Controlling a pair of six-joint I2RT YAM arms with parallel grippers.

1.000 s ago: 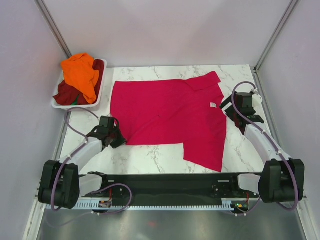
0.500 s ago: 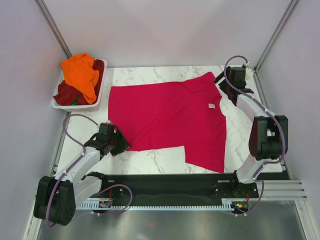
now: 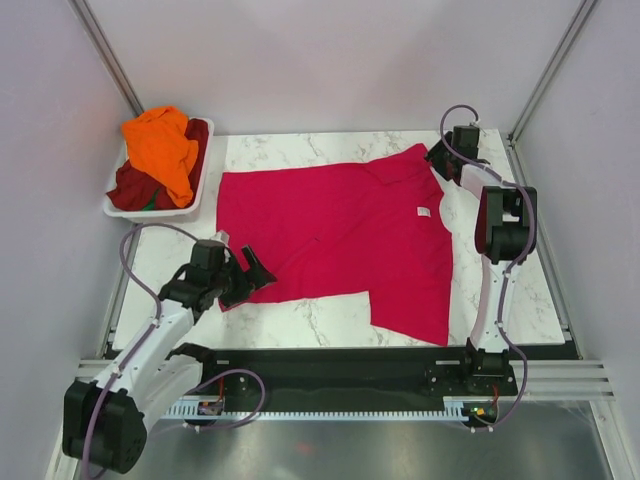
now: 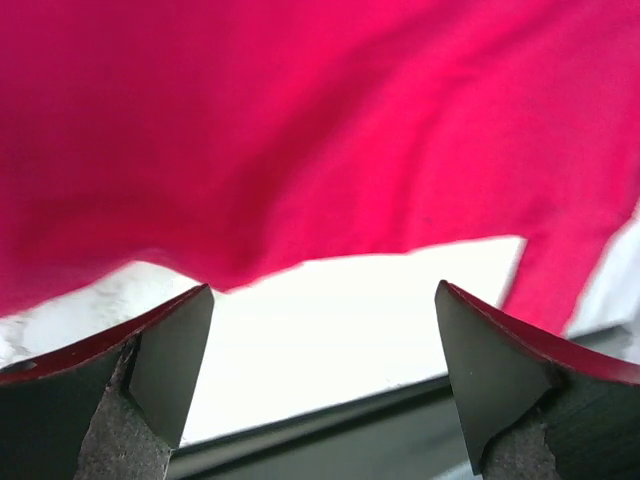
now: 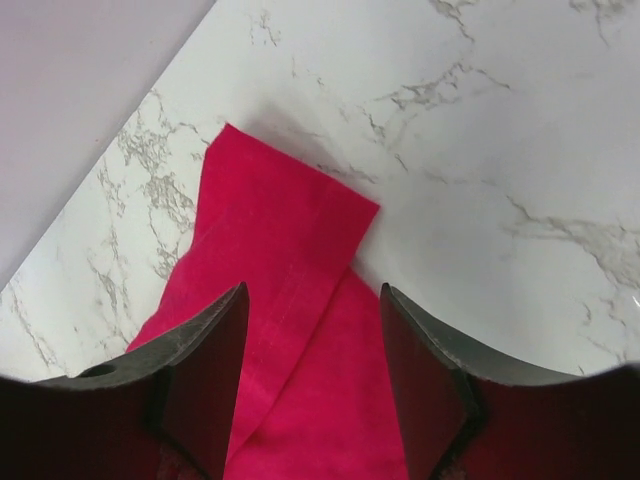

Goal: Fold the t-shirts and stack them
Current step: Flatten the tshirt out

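A crimson-pink t-shirt (image 3: 340,225) lies spread flat on the marble table (image 3: 300,312), its white neck label (image 3: 424,211) at the right. My left gripper (image 3: 256,274) hovers open at the shirt's near-left corner; in the left wrist view the left gripper (image 4: 322,290) has only bare table between its fingers, with the shirt (image 4: 300,130) beyond. My right gripper (image 3: 437,160) is at the far-right sleeve. In the right wrist view the right gripper (image 5: 312,290) has its jaws apart, straddling the sleeve (image 5: 290,230), which lies flat. An orange t-shirt (image 3: 160,145) and a dark maroon one (image 3: 128,186) are piled in the basket.
The white basket (image 3: 150,213) stands at the far left corner of the table. Grey walls close in on the left, back and right. A black rail (image 3: 340,365) runs along the near edge between the arm bases.
The left gripper has opened and let go of the shirt's near-left corner. The right arm has swung to the far-right sleeve, and its jaws have narrowed.
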